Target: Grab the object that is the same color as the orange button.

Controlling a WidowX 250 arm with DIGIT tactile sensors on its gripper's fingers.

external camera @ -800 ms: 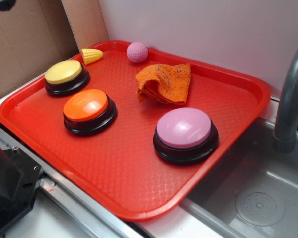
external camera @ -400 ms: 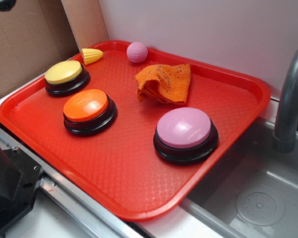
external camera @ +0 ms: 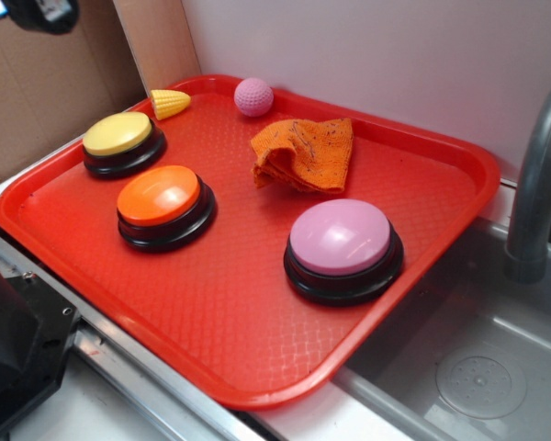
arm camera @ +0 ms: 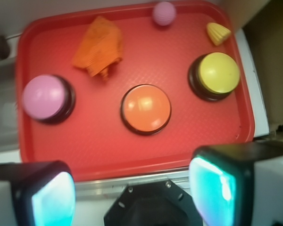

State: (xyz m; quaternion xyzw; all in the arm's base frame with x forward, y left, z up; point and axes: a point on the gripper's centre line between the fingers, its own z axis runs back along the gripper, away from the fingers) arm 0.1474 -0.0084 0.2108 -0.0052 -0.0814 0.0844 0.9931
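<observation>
Hand (arm camera: 132, 193): seen in the wrist view at the bottom of the frame, two fingers (arm camera: 49, 197) with glowing teal pads spread wide, nothing between them; it sits high above the near edge of the tray. In the exterior view only a dark part of it shows at the upper left corner.
Orange cloth (external camera: 303, 152): crumpled and folded on the tray, upper middle of the exterior frame, frayed edges and dark specks visible; in the wrist view it lies in the upper left part of the tray (arm camera: 99, 47). It touches nothing but the tray.
Orange button (external camera: 160, 196): glossy dome on a black base, left of centre in the exterior view, near the middle of the wrist view.
Yellow button (external camera: 119, 136): just behind the orange button, toward the upper left of the exterior frame.
Pink button (external camera: 341, 239): the largest, centre right, below the cloth in the exterior frame.
Pink ball (external camera: 253, 96): dimpled, at the tray's far rim, near the cloth's upper left.
Toy corn (external camera: 169, 103): yellow, lying left of the ball by the rim.
Tray (external camera: 230, 312): red, textured, carrying everything.
Sink (external camera: 477, 367): grey basin at lower right, with a faucet (external camera: 540, 184) at the right edge.
</observation>
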